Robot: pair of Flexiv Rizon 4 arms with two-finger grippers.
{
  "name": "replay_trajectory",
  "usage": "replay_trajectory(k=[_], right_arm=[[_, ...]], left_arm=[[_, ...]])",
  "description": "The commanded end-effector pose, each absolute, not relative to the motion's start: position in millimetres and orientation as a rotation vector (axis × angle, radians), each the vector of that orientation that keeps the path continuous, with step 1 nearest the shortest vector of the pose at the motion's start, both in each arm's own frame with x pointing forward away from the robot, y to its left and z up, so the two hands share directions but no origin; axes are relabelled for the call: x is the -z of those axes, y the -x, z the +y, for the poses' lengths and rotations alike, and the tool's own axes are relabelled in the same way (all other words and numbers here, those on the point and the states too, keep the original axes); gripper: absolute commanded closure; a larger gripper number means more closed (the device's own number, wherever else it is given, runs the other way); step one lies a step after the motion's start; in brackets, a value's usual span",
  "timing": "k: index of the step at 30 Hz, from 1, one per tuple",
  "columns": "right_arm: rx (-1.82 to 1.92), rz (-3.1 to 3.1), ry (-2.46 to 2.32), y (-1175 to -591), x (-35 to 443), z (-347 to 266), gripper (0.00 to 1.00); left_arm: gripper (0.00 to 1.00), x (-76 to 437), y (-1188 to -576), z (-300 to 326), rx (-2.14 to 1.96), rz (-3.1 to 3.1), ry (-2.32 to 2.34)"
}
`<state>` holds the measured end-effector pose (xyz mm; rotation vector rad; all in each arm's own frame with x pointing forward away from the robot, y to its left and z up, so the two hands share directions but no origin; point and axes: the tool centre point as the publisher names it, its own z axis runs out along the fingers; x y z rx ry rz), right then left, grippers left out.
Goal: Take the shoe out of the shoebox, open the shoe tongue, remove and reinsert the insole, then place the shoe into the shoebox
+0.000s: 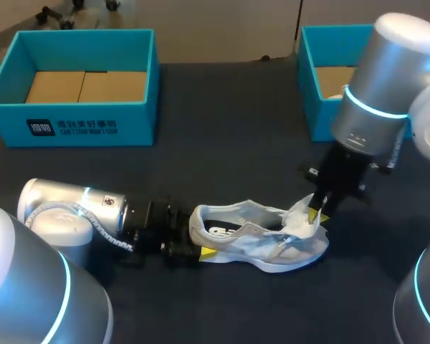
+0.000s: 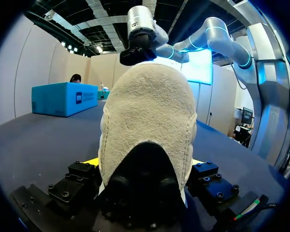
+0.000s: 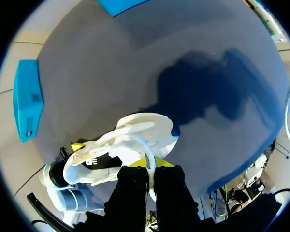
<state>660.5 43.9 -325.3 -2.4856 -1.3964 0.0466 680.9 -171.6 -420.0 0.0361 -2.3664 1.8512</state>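
Dark table (image 1: 229, 107), perhaps cloth-covered; even light; one broad shadow (image 3: 208, 92) on it

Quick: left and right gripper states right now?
Left gripper: closed on the shoe, at its heel.
Right gripper: closed on the shoe tongue.
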Motion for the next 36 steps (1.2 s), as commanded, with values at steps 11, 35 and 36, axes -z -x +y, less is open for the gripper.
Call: replay_trajectory(k=[11,35,36], right_arm=[[0.162,-1.399,2.327,-654.4,349.5,27.4,0.98],[-0.004,-1.741,2.433,-646.5,225.1,32.7,0.53],[-0.011,-1.785,2.431,-649.0,216.4,37.1,0.53]], left_arm=[[1.00,421.6,-681.3,-171.9,-1.845,-2.371,-0.037],[1.00,421.6,-681.3,-171.9,-1.845,-2.371,-0.037],[1.00,421.6,-681.3,-171.9,-1.845,-2.371,-0.037]])
